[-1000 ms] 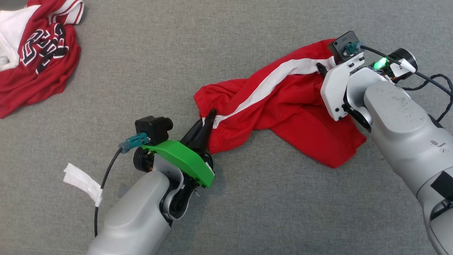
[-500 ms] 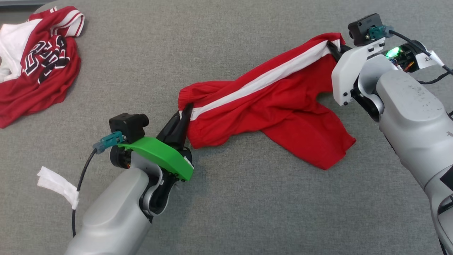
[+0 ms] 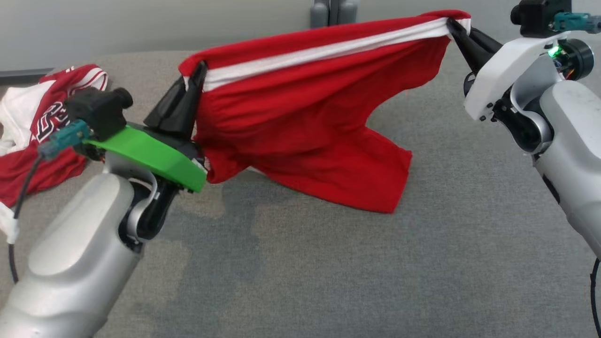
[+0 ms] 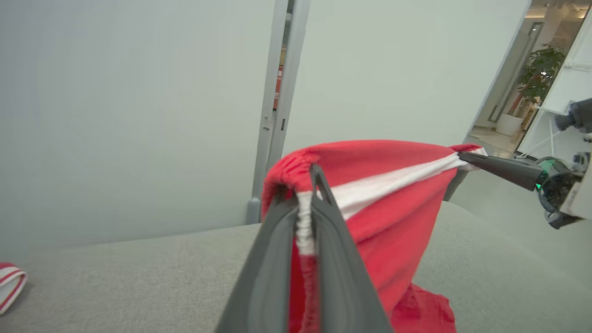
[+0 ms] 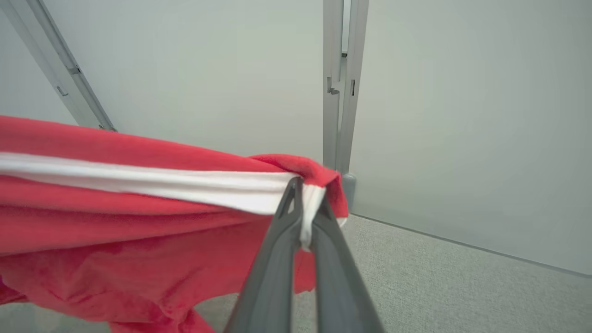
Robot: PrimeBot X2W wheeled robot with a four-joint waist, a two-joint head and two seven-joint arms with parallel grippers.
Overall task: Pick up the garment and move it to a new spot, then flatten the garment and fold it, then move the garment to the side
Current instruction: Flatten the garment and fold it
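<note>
Garment (image 3: 300, 117) in grip of left tool (image 3: 199, 75) and right tool (image 3: 453, 24); jersey (image 3: 47, 169), perhaps, at left.

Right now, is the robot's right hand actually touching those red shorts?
Touching. In the right wrist view the right hand is shut on the red shorts, pinching their end between its two fingers.

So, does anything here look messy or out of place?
Only the crumpled red-and-white jersey heaped at the grey surface's far left looks untidy. The red shorts hang stretched between the left gripper and right gripper.
</note>
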